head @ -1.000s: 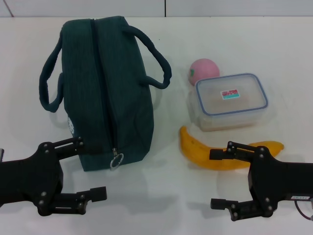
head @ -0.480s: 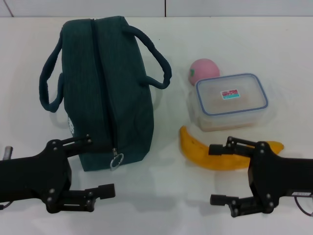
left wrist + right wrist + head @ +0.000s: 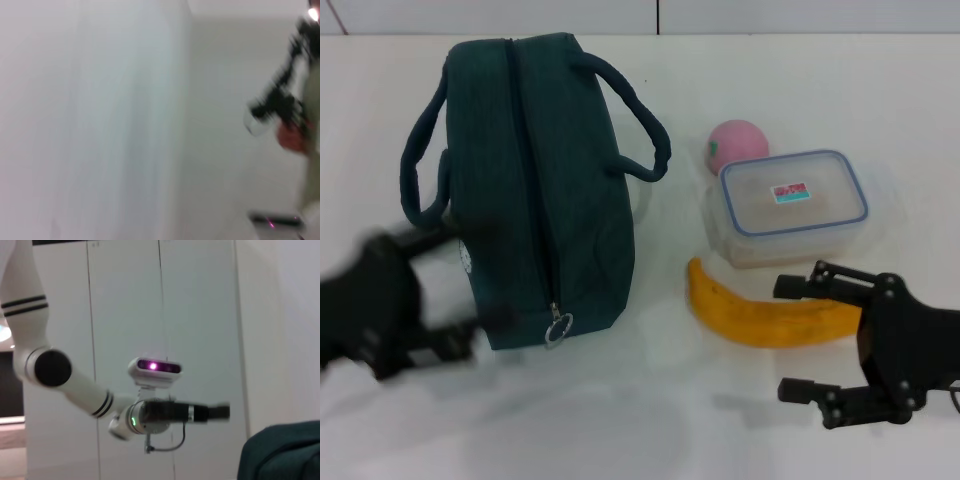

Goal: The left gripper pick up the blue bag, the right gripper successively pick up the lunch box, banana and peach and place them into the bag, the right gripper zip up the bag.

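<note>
We judge the task barely begun: nothing is picked up, nothing packed. The blue bag [image 3: 535, 190] lies on its side on the white desk [image 3: 820, 80], its top zipper closed along its length with the ring pull [image 3: 557, 327] at the near end, so it has to be opened before anything goes in.

Our left hand [image 3: 435, 290] is at the bag's near-left corner, close to the handle [image 3: 420, 185] on that side; it is blurred with motion, its fingers look spread wide, and we see no grip on the fabric.

Our right hand [image 3: 805, 340] hovers at the near right, fingers wide apart and empty, its upper finger just over the far edge of the banana [image 3: 760, 315].

The lunch box [image 3: 792, 205] sits closed just beyond the banana, and the peach [image 3: 736, 145] rests against its far-left corner.

All three items are well clear of the bag.

Everything remains: lifting and opening the bag, three placements by the right hand, then the zipping.
</note>
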Available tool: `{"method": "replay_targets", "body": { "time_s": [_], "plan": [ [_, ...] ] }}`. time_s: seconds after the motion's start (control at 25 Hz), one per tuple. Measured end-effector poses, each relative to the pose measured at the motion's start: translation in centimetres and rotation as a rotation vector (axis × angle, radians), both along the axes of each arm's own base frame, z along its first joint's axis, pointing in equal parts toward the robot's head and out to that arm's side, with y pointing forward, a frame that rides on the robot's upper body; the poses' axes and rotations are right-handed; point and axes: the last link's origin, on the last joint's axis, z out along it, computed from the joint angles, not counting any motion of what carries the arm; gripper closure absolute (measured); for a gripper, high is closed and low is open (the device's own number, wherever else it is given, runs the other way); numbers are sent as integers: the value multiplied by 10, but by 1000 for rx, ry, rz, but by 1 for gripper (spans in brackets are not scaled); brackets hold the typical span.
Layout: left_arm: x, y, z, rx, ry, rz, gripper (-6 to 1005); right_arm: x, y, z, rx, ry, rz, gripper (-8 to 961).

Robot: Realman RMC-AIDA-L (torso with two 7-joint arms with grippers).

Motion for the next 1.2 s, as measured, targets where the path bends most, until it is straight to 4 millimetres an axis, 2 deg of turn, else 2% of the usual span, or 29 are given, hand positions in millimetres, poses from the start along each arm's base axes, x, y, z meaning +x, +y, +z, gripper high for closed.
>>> {"method": "replay_targets", "body": {
  "time_s": [0.2,0.32,0.52,0.72,0.8,0.96,1.2],
  "plan": [
    [-3,9,40,205,-158,88,129,2,-1,7,28,28,-18,98],
    [-6,24,55,222,-213,170,129,3,0,8,36,31,-19,99],
    [-3,62,58,186,-213,292,130,2,4,12,66,50,-36,101],
    [-3,110,47,32,-75,475,130,1,5,13,71,61,-40,103],
    [-5,123,48,1,-24,542,131,1,5,13,71,61,-40,104],
    [-3,139,63,-79,86,652,131,2,6,16,93,73,-54,105],
    [12,142,88,-132,112,749,132,3,9,21,138,103,-75,107]
  ]
}}
